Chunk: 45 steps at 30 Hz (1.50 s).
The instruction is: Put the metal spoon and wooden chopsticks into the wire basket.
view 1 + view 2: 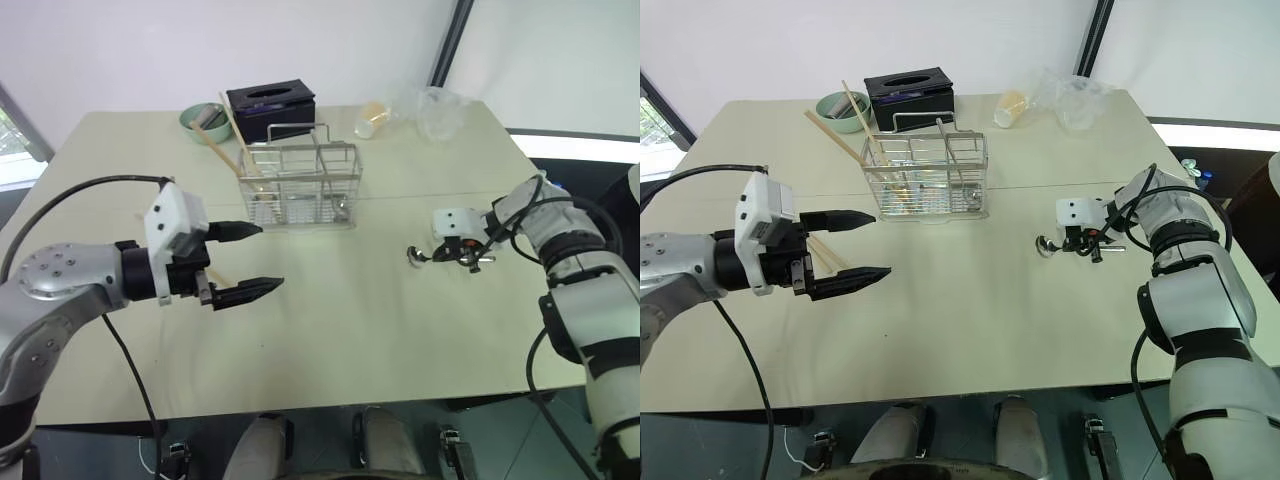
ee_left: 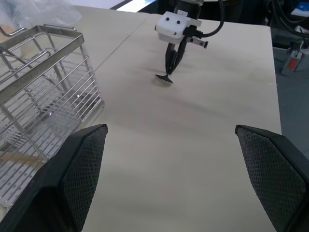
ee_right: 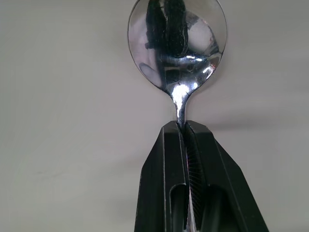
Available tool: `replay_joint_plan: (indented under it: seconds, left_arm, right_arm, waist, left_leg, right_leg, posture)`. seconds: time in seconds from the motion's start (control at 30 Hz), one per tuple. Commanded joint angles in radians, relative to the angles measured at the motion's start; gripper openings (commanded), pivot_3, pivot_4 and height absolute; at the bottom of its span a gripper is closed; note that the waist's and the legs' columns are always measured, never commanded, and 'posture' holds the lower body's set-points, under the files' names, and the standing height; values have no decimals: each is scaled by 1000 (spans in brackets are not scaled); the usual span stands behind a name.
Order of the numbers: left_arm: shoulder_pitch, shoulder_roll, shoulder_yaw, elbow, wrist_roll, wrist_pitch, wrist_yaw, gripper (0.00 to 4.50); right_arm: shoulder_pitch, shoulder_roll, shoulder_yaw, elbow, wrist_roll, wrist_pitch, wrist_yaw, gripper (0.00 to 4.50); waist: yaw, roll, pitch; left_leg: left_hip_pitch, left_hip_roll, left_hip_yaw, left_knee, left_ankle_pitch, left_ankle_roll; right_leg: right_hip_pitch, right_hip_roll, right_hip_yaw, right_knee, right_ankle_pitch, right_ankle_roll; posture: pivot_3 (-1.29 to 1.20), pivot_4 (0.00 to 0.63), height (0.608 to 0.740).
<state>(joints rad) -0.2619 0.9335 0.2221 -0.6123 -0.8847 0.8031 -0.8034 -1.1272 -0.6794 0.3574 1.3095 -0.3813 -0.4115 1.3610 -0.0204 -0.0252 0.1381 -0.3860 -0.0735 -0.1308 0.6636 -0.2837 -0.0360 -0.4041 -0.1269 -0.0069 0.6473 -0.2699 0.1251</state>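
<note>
The metal spoon (image 3: 177, 43) has its bowl just over the table, right of centre, and my right gripper (image 3: 186, 126) is shut on its slim handle. In the head views the spoon's bowl (image 1: 415, 258) pokes out left of that steeply downward-pointing gripper (image 1: 434, 255). The wire basket (image 1: 300, 185) stands at the back middle. Two wooden chopsticks (image 1: 238, 135) lean out of its left end. More tan sticks (image 1: 828, 255) lie on the table, partly hidden under my left gripper (image 1: 272, 256). That gripper hovers open and holds nothing, in front and left of the basket.
A black tissue box (image 1: 270, 105) and a green bowl (image 1: 200, 120) sit behind the basket. A plastic cup (image 1: 370, 120) and a clear plastic bag (image 1: 435, 110) lie at the back right. Bare tabletop (image 1: 340, 300) stretches between the two grippers.
</note>
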Motion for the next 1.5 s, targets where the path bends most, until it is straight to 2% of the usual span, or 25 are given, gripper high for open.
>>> replay_joint_plan:
  seconds: [0.03,0.1,0.2,0.27,0.3,0.37,0.43,0.53,0.63,0.73,1.1,1.2,1.4,1.43,1.5]
  left_arm:
    - [-34,5,23,17,5,-17,1,4500]
    - [-49,5,31,35,8,-20,3,4500]
    - [-82,5,37,79,26,-34,6,4500]
    - [-94,7,36,98,38,-41,0,4500]
    - [-102,6,35,108,43,-44,-3,4500]
    - [-123,5,29,131,48,-47,-9,4500]
    - [-137,3,24,144,51,-49,-13,4500]
    - [-164,-8,-1,163,66,-56,-19,4500]
    - [-187,-18,-21,177,80,-61,-25,4500]
    - [-200,-24,-27,182,86,-60,-28,4500]
    - [-167,-25,18,137,74,-40,5,4500]
    - [-153,-21,34,124,68,-33,15,4500]
    - [-136,-13,56,113,68,-29,30,4500]
    - [-135,-13,57,113,69,-29,33,4500]
    - [-138,-16,58,117,75,-34,41,4500]
  right_arm:
    - [-9,12,-109,-100,152,-14,143,76]
    - [22,19,-154,-234,284,52,232,76]
    - [176,-12,-206,-734,592,403,253,76]
    - [239,-22,-260,-958,703,610,242,76]
    - [259,-22,-290,-1063,768,721,208,76]
    - [249,22,-368,-1234,911,937,51,76]
    - [229,63,-416,-1316,985,1066,-72,76]
    - [149,189,-474,-1319,1003,1121,-323,76]
    - [94,288,-463,-1233,890,1030,-520,76]
    - [64,342,-448,-1111,798,928,-658,76]
    - [38,418,-423,-796,655,690,-770,76]
    - [51,428,-420,-766,653,707,-767,1007]
    - [60,440,-410,-771,625,702,-802,4122]
    - [60,440,-412,-775,625,705,-805,4435]
    - [52,436,-422,-786,632,713,-809,4435]
  waist:
    - [-1,0,0]
    - [-4,0,0]
    - [0,0,0]
    - [6,1,1]
    - [9,1,1]
    - [11,1,1]
    - [10,0,0]
    - [8,-1,-1]
    - [9,-1,-1]
    - [7,-2,-1]
    - [0,-3,-2]
    - [-1,-3,-2]
    - [-1,-2,-1]
    - [0,-2,-1]
    - [1,-1,-1]
  left_leg:
    - [0,0,0,0,0,0]
    - [0,0,0,0,0,0]
    - [-1,1,-3,0,0,0]
    - [-2,1,-4,0,0,0]
    - [-3,1,-5,-1,0,0]
    - [-4,1,-6,-1,0,0]
    - [-5,0,-6,-1,0,0]
    - [-4,0,-6,-1,0,0]
    - [-3,0,-5,-1,0,0]
    - [-3,0,-7,-1,0,-1]
    - [-5,0,-6,-2,1,0]
    - [-5,0,-6,-2,1,0]
    - [-5,0,-6,-2,1,0]
    - [-5,0,-6,-2,1,0]
    - [-5,0,-7,-2,1,0]
  right_leg:
    - [0,0,0,0,0,0]
    - [0,0,0,0,0,1]
    - [0,1,0,0,1,1]
    - [-1,1,0,0,1,1]
    - [-2,1,0,0,1,1]
    - [-3,1,0,0,1,1]
    - [-3,1,0,-1,1,0]
    - [-3,1,0,-2,0,-3]
    - [-4,1,0,-1,0,-4]
    - [-7,2,0,-1,2,-1]
    - [-10,3,1,2,2,-1]
    - [-10,4,1,2,2,-1]
    - [-11,5,1,2,2,-1]
    - [-11,6,1,2,2,-1]
    - [-11,6,1,2,2,-1]
  posture:
    - [0,150,649]
    - [0,150,649]
    - [0,150,649]
    - [0,150,649]
    - [0,150,649]
    - [0,150,649]
    - [0,150,649]
    - [0,150,649]
    - [0,150,649]
    - [0,150,649]
    - [0,150,649]
    - [0,150,649]
    - [0,150,649]
    - [0,150,649]
    - [0,150,649]
